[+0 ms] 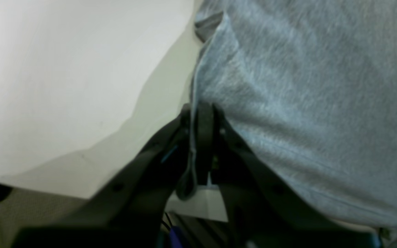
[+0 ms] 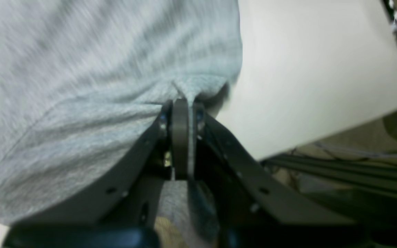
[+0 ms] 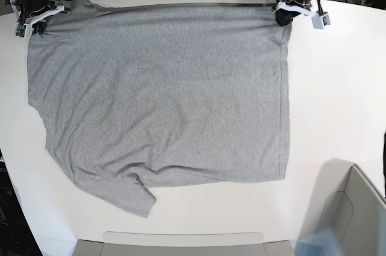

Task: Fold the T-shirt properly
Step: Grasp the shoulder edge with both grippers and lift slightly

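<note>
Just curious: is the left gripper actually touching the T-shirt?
Touching. In the left wrist view, the left gripper is shut on the edge of the T-shirt.

right tool (image 2: pixel 180 113) pinching grey t-shirt (image 2: pixel 91 86) edge, white table (image 2: pixel 315 69) beside

The T-shirt (image 3: pixel 163 99) lies spread on the table (image 3: pixel 338 99) — far corners at each arm's fingers.
</note>
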`<state>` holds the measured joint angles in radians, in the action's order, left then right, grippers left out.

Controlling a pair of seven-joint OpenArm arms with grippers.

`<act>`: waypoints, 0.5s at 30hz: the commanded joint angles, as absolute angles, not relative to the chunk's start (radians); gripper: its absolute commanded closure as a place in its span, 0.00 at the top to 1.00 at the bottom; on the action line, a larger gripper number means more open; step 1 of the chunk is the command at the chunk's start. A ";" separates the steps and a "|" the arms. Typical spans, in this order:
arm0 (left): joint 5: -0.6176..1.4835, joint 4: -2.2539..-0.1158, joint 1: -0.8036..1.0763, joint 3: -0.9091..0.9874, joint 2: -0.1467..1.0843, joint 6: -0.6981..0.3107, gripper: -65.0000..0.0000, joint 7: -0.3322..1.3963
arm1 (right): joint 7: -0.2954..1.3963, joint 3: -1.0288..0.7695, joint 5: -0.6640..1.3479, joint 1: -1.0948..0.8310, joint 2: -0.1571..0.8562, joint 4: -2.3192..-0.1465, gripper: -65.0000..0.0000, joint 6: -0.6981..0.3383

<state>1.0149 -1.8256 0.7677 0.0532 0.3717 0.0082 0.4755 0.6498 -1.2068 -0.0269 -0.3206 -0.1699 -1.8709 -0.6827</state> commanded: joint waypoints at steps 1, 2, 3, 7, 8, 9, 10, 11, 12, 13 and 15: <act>1.017 -1.856 0.777 0.061 0.378 0.007 0.00 0.463 | 0.628 -1.216 -0.022 -0.306 -0.157 -1.891 0.00 -0.698; 1.017 -1.870 0.777 0.061 0.377 0.008 0.00 0.463 | 0.628 -1.218 -0.022 -0.298 -0.157 -1.893 0.00 -0.698; 1.017 -1.885 0.777 0.062 0.377 0.008 0.00 0.463 | 0.628 -1.218 -0.022 -0.292 -0.157 -1.894 0.00 -0.698; 1.017 -1.910 0.736 0.056 0.372 0.012 0.00 0.463 | 0.628 -1.208 -0.039 -0.252 -0.157 -1.894 0.00 -0.698; 1.017 -1.908 0.722 0.054 0.372 0.012 0.00 0.463 | 0.628 -1.208 -0.059 -0.239 -0.157 -1.894 0.00 -0.698; 1.017 -1.908 0.707 0.053 0.371 0.013 0.00 0.464 | 0.628 -1.208 -0.087 -0.214 -0.157 -1.893 0.00 -0.698; 1.017 -1.906 0.694 0.053 0.364 0.015 0.00 0.464 | 0.628 -1.208 -0.119 -0.191 -0.157 -1.890 0.00 -0.698; 1.017 -1.906 0.684 0.053 0.357 0.035 0.00 0.469 | 0.628 -1.208 -0.150 -0.170 -0.157 -1.886 0.00 -0.698; 1.017 -1.906 0.673 0.054 0.352 0.067 0.00 0.484 | 0.628 -1.208 -0.171 -0.151 -0.157 -1.885 0.00 -0.698; 1.017 -1.906 0.656 0.054 0.352 0.107 0.00 0.509 | 0.628 -1.208 -0.188 -0.134 -0.157 -1.885 0.00 -0.698; 1.017 -1.906 0.601 0.054 0.349 0.163 0.00 0.564 | 0.628 -1.208 -0.217 -0.102 -0.157 -1.885 0.00 -0.698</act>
